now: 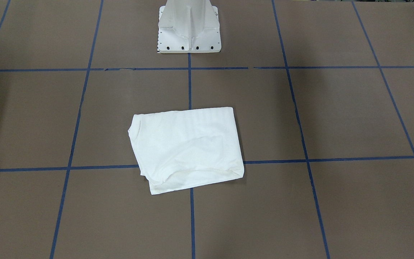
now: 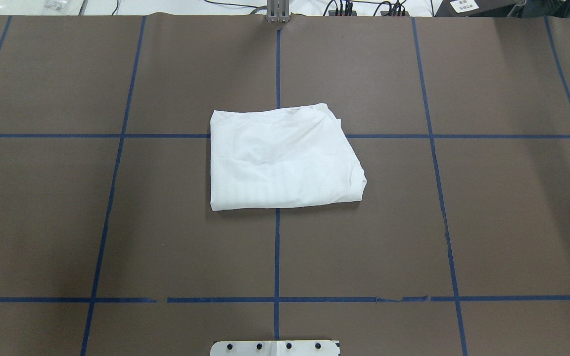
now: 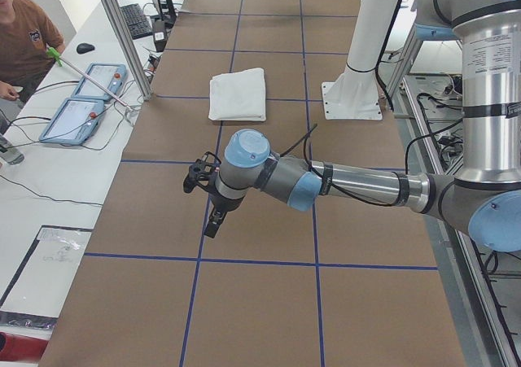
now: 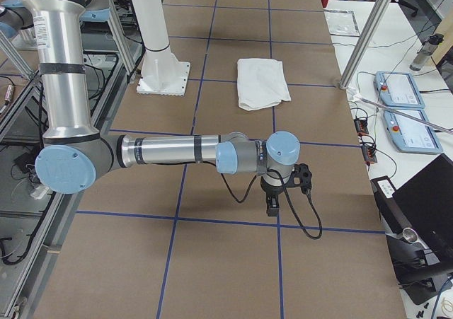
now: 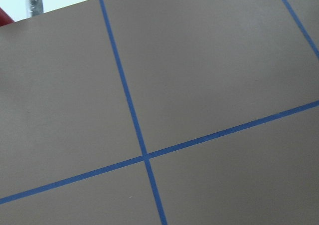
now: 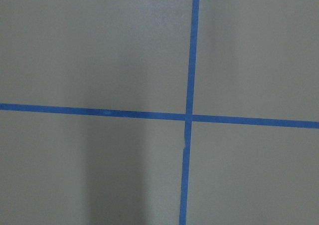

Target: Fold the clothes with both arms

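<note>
Lettering is scarce and none of it can be read: the left arm (image 3: 358, 184) and the right arm (image 4: 170, 149) each carry a printed sticker on the upright silver tube, but the print is far too small. The T-shirt (image 1: 187, 145) shows only faint grey bands through its top layer, too pale to make out as words. It lies folded into a rough white rectangle near the middle of the brown table (image 2: 67, 222), across a crossing of the blue tape lines (image 2: 277, 247) and a little out from the white pedestal base (image 1: 189, 28). The curve of the collar (image 2: 356, 178) sits at the end toward the robot's right. The edge nearest the base is straight, while the far edge is rumpled, with a lower layer poking out unevenly. Both arms are stretched low over the table well apart from the shirt, one toward each end. The left gripper (image 3: 212, 227) and the right gripper (image 4: 272, 204) point down at bare table, and since they show only in the side views, I cannot tell whether their fingers are apart or together. Each wrist camera takes in only brown surface and a tape crossing, except that the left one also shows the table's edge and something red beyond it. A person (image 3: 20, 33) in a brown top is cut off at the corner of the left side view, beside two blue-framed control tablets (image 3: 81, 98).
</note>
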Robot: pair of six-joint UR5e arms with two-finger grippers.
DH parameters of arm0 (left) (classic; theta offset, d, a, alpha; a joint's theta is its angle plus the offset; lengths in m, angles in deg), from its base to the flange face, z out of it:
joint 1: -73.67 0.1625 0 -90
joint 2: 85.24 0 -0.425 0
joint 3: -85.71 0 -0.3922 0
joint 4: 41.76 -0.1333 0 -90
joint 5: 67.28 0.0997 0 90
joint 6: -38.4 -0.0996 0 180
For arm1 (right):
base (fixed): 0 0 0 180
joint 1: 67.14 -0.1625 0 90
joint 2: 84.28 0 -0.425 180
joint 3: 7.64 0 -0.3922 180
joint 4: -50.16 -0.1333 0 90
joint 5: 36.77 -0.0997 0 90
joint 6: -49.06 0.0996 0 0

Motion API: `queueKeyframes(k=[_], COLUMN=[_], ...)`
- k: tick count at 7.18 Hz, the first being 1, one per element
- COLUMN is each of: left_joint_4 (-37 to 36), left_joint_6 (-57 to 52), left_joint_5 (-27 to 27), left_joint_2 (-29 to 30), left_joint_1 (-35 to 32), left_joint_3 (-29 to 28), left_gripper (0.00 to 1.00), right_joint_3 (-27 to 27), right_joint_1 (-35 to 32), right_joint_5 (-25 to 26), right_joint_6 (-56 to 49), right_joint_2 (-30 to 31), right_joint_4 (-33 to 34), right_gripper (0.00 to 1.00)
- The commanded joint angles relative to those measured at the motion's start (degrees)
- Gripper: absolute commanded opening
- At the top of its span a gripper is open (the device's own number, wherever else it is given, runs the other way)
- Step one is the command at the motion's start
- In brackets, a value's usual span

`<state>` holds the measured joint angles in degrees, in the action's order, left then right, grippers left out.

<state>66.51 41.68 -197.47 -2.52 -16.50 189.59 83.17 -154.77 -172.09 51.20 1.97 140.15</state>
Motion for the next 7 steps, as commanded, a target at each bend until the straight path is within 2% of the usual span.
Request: queueKeyframes(k=[1, 3, 5, 7], left_joint_4=[-1.2, 2.0, 2.3, 2.4], left_joint_6=[0.3, 0.1, 0.3, 0.3], left_joint_5=[0.4, 0.2, -2.3, -2.3], left_joint_2=[0.1, 0.5, 0.3, -0.4], left_joint_1=[0.0, 0.3, 0.2, 0.1], left_joint_3=[-2.1, -2.3, -1.7, -1.8], left_gripper=[1.0, 1.0, 1.0, 1.0], right_joint_3=[1.0, 0.9, 1.6, 5.2], right_joint_1=[0.0, 0.1, 0.4, 1.7], right_joint_5=[-0.5, -0.1, 0.1, 2.9], right_joint_6=[0.8, 0.9, 0.9, 1.0], right_joint_2=[2.6, 3.3, 2.3, 3.3], right_joint_4=[-0.3, -0.4, -0.2, 0.5], right_gripper=[1.0, 1.0, 1.0, 1.0])
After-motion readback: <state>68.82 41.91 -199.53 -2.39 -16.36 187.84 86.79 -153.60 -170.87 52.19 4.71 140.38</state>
